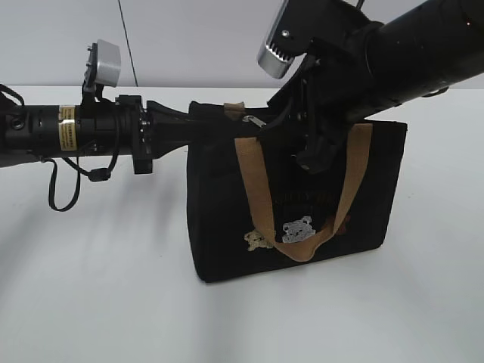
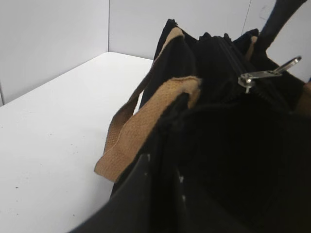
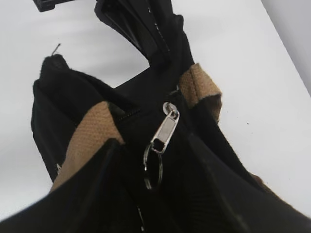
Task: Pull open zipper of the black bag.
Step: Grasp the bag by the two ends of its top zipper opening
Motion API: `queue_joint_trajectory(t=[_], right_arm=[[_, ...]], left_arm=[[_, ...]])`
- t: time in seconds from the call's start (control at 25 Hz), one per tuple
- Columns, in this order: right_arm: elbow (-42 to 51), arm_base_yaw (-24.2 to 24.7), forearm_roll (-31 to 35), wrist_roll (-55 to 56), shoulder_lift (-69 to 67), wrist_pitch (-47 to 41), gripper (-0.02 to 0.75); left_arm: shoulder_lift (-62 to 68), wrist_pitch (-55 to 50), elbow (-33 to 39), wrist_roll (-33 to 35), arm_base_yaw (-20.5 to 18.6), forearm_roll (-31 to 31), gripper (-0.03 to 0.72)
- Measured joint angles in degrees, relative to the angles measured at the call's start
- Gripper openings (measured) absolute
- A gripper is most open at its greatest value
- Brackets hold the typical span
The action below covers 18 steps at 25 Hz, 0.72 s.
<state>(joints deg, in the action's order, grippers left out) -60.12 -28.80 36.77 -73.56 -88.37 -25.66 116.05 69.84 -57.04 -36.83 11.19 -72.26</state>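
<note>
While the black bag [image 1: 302,204] stands upright on the white table [image 1: 98,302] at the centre of the exterior frame, the left gripper [image 1: 198,130] reaches in from the left, its jaws pressed together on the bag's upper left corner. Coming from the upper right, the right gripper [image 1: 318,151] hangs over the bag's top; its jaws are apart. Along the top edge, the zipper [image 3: 165,128] shows its silver pull and ring at mid-frame in the right wrist view.
</note>
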Motion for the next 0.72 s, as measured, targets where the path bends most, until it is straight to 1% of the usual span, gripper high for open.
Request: queue_joint_trajectory(t=[0.16, 0.32, 0.56, 0.64, 0.72], right_arm=[[0.0, 0.0, -0.7, 0.0, 0.0, -0.8, 0.299], [0.0, 0.0, -0.7, 0.4, 0.0, -1.0, 0.205], [0.0, 0.0, -0.8, 1.8, 0.0, -1.0, 0.001], [-0.1, 0.0, -0.8, 2.1, 0.0, -1.0, -0.015], [-0.1, 0.0, -0.8, 2.4, 0.0, -1.0, -0.015]], left_arm=[[0.0, 0.0, 0.0, 0.0, 0.0, 0.0, 0.038], [0.0, 0.0, 0.0, 0.0, 0.0, 0.0, 0.038], [0.0, 0.0, 0.0, 0.0, 0.0, 0.0, 0.038], [0.0, 0.0, 0.0, 0.0, 0.0, 0.0, 0.038], [0.0, 0.0, 0.0, 0.0, 0.0, 0.0, 0.038]])
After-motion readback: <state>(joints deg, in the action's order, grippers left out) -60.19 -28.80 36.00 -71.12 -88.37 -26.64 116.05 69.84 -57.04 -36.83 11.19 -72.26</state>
